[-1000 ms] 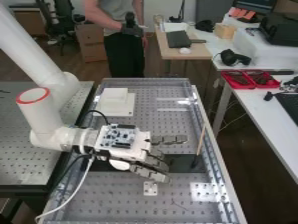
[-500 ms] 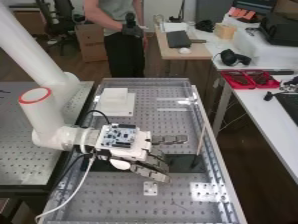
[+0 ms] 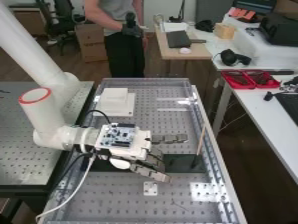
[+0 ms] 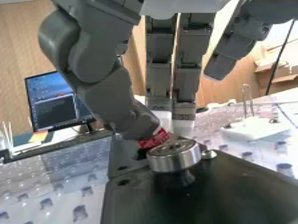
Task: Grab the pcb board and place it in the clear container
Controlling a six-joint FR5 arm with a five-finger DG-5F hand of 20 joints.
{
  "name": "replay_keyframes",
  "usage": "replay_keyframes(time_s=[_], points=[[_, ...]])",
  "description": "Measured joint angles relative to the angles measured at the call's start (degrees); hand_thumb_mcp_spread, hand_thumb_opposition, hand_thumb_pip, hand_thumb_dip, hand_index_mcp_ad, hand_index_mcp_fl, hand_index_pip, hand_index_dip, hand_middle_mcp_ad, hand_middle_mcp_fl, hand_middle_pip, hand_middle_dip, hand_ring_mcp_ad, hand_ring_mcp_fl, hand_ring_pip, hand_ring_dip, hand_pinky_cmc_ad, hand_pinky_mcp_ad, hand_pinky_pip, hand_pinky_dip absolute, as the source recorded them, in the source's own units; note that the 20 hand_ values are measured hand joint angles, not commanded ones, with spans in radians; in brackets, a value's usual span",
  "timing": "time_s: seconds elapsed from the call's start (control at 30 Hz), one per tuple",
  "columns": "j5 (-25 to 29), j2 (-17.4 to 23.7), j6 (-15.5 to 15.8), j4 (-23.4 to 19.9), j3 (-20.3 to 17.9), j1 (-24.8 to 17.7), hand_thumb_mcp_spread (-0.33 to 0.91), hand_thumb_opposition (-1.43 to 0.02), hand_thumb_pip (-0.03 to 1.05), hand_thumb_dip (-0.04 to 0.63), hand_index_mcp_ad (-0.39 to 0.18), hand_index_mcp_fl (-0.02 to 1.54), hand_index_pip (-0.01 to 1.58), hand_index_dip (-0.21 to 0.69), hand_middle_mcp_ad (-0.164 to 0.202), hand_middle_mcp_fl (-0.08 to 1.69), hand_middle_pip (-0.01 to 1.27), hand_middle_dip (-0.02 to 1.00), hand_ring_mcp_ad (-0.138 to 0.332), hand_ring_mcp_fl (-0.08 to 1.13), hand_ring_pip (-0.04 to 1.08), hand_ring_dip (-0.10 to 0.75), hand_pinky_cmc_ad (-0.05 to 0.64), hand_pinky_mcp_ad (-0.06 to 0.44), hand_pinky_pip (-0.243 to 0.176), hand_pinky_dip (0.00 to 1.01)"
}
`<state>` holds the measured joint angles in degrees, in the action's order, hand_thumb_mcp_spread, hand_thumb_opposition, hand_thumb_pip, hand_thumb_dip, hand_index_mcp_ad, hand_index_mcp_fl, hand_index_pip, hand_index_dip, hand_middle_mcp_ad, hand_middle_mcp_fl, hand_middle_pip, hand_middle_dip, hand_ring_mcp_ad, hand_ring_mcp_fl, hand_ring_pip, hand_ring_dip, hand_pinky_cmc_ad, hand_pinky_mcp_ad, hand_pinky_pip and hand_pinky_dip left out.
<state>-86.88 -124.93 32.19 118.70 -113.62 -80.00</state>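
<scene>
- Showing just beside the hand [image 3: 153, 160] and the round metal part, a small red piece [image 4: 154, 138] bears white marks; it is probably the pcb board, though its far edge is hard to make out.
- The hand is low over the dark plate [image 3: 183, 161] on the perforated tabletop [image 3: 120, 192]; I cannot tell whether it is spread or pinching the piece.
- A shiny, ring-shaped round metal part [image 4: 174, 156] stands on a dark stem on the plate.
- A blue circuit board [image 3: 120, 135] sits on the hand's white housing.
- Right of the hand, a thin stick [image 3: 200, 141] leans.
- Far left on the tabletop is a white block [image 3: 114, 95].
</scene>
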Motion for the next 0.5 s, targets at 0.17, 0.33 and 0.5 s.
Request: replay_keyframes(time_s=[0.17,0.33,0.5], points=[[0.19,0.09,-0.03,0.21,0.0,-0.05,0.62,-0.96,0.79,0.382,-0.202,0.04,0.1,-0.187,0.023,0.57,0.99,0.84,-0.007,0.61,0.41,0.641,0.417,0.166,0.066,0.19],[0.29,0.05,-0.05,0.03,0.07,-0.07,0.62,-0.97,0.79,0.379,-0.202,0.04,0.1,-0.187,0.024,0.57,0.99,0.84,-0.012,0.65,0.4,0.641,0.433,0.178,0.066,0.2],[0.18,0.57,0.08,-0.11,0.23,0.12,0.62,-0.97,0.79,0.379,-0.202,0.04,0.1,-0.187,0.024,0.59,0.99,0.83,-0.012,0.65,0.39,0.641,0.433,0.185,0.065,0.21]])
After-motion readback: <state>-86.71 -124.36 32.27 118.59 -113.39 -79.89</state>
